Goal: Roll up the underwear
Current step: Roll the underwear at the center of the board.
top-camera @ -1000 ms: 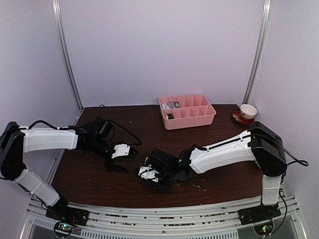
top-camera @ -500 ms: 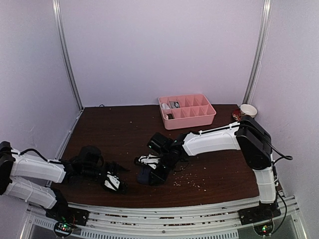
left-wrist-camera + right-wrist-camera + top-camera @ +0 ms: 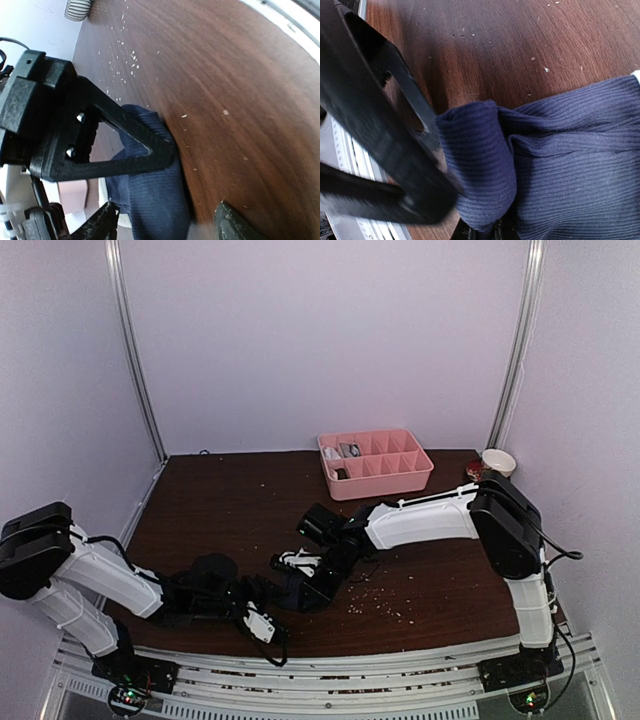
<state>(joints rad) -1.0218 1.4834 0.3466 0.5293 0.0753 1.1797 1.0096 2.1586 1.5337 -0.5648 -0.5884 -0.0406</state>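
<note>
The navy underwear point(image 3: 298, 590) is lying on the worktop point(image 3: 220, 510), near the middle and toward the near edge. Its cream waistband point(image 3: 296, 561) is showing on the far-left side of the bundle. The right pincer point(image 3: 314, 576) is sitting clamped on this cloth. In the right wrist view a rolled fold point(image 3: 477, 165) is standing just ahead of the closed tips, and the flat ribbed body is spreading away to the right of the frame.

The left pincer point(image 3: 167, 227) is standing apart and empty. In the left wrist view you are looking along it: the cloth is lying straight ahead, just beyond its fingertips point(image 3: 102, 225) and under one finger point(image 3: 135, 131) of the right pincer. In the top view the left pincer is sitting near-left of the bundle, between it and the near edge.

Take the fold's long axis from the right wrist view, where it is running from mid-frame down toward the bottom. The top view is showing the bundle too small and dark to confirm this.

You are working with little room. The two pincers are crowding each other and the near edge is lying close behind the left one. Open worktop is lying to the far side and the left. The pink tray point(image 3: 378, 480) is sitting well apart at the far side.
</note>
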